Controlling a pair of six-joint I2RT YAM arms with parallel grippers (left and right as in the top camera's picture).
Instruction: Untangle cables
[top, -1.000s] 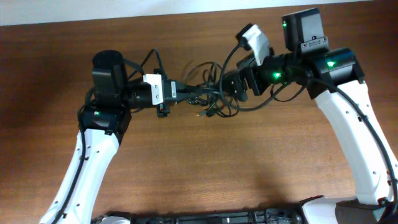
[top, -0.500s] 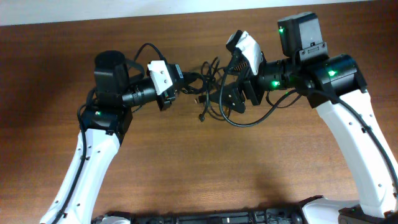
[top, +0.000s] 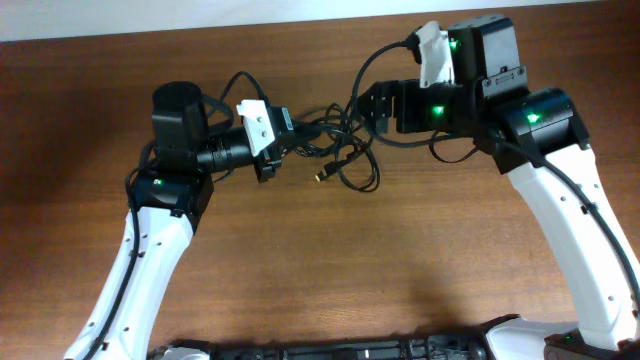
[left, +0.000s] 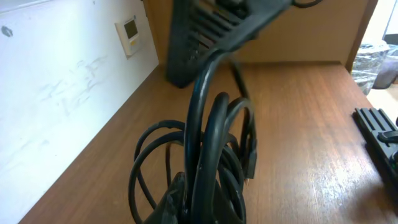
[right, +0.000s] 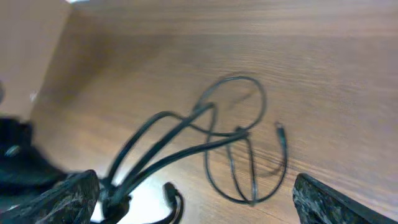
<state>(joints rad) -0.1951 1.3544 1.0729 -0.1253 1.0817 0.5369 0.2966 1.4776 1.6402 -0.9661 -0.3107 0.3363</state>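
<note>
The cables (top: 345, 155) are thin black cords bunched in loops above the table's far middle, one small plug end (top: 322, 177) hanging toward the front. My left gripper (top: 288, 140) is shut on the left side of the bunch. In the left wrist view the cables (left: 211, 137) rise in loops straight out of the left gripper (left: 202, 202). My right gripper (top: 372, 105) hangs open just right of and behind the tangle, holding nothing. From the right wrist view the cables (right: 233, 146) hang above the wood in front of the wide-apart right gripper (right: 196, 190).
The brown wooden table (top: 330, 270) ends at a white wall (top: 200, 15) along the far edge. A black bar (top: 350, 350) runs along the near edge. Thick black arm wires (top: 450, 150) loop beside my right wrist.
My right gripper has pulled back and to the right, away from the tangle, staying open. The loops still hang above the table. My left gripper still holds the bunch.
</note>
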